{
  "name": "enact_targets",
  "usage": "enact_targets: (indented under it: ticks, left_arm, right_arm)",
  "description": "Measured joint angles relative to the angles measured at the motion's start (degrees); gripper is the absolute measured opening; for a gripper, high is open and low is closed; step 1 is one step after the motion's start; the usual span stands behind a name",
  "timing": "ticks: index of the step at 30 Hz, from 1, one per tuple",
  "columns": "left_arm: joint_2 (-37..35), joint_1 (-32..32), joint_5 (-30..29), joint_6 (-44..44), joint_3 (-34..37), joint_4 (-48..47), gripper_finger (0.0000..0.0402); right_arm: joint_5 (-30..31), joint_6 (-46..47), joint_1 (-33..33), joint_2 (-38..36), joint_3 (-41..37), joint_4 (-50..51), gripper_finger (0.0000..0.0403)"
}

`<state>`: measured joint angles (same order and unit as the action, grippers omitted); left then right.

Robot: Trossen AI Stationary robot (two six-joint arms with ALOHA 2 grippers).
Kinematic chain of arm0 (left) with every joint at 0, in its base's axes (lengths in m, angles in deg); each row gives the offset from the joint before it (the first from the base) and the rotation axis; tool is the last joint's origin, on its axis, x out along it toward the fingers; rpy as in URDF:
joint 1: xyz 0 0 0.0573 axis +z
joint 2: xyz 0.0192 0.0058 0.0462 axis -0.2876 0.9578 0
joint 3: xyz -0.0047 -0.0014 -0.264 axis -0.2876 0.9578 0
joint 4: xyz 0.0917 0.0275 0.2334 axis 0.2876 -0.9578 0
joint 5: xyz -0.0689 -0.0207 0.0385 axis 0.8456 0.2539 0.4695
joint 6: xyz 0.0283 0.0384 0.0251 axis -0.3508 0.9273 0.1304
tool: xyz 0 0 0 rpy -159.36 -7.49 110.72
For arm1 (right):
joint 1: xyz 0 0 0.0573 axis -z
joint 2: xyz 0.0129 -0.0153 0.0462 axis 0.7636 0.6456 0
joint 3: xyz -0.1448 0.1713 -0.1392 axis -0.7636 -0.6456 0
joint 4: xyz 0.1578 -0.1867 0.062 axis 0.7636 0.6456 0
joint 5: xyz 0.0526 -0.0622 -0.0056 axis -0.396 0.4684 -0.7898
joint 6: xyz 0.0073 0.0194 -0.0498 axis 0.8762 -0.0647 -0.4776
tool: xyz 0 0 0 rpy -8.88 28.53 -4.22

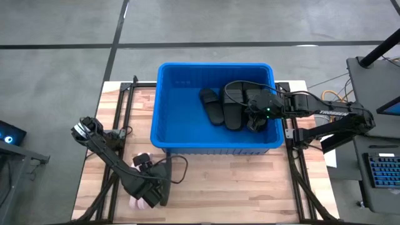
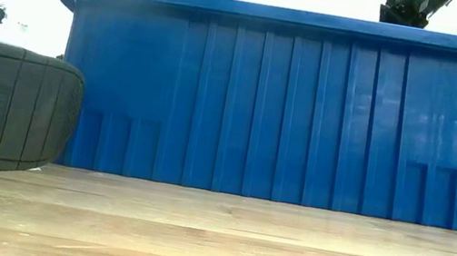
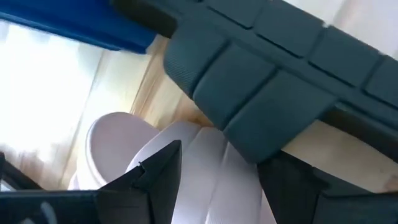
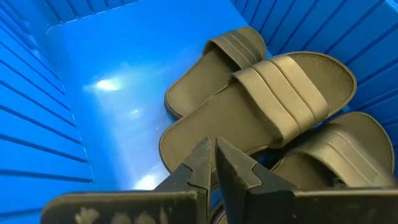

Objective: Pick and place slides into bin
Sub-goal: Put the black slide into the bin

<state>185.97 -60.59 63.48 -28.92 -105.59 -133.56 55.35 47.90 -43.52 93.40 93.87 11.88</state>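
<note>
From overhead I see the blue bin (image 1: pixel 187 119) standing on the wooden table (image 1: pixel 250 187), toward its far side, and three black slides (image 1: pixel 232 105) lie inside it, bunched against its right half. My right gripper (image 1: pixel 257 122) hangs over that pile, inside the bin's outline, and the right wrist camera shows its fingers (image 4: pixel 202 165) pressed together with nothing between them, poised just above the black slides (image 4: pixel 261 118), which overlap one another on the blue floor near a corner wall. My left gripper (image 1: pixel 152 190) is down at the near edge of the table, well apart from the bin, over a pale pink slide (image 1: pixel 139 201) that peeks out beside it. Through the left wrist camera its jaws stand spread, above the pink slide and at the strap of a black one, and I cannot tell whether the pads actually touch it. The black slide (image 3: pixel 261 99) lies just beyond the pink one there, partly across it. The low camera looks level at the bin's ribbed front wall (image 2: pixel 304 112), with the ridged sole of a black slide (image 2: pixel 2 106) looming at the left edge.
</note>
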Motion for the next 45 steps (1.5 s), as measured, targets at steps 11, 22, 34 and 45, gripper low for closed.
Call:
enact_targets:
  ticks: [11, 22, 34, 45]
  left_arm:
    - [-0.02, 0.17, -5.27, -1.67, 0.35, 1.56, 0.0189]
    - [0.00, 0.41, -11.78, -1.12, 3.16, 8.38, 0.0139]
    - [-0.39, 0.79, -11.69, -1.19, 2.47, 13.11, 0.0008]
    - [-5.56, 3.99, -10.99, 17.81, -5.44, 27.36, 0.0001]
  right_arm:
    - [0.00, 0.00, 0.00, 0.00, 0.00, -0.01, 0.0013]
    - [0.01, 0.01, 0.00, -0.01, 0.00, -0.19, 0.0013]
    - [0.02, -0.02, 0.00, -0.01, 0.00, -1.59, 0.0013]
    - [0.01, -0.20, 0.00, -0.01, 0.02, -1.61, 0.0013]
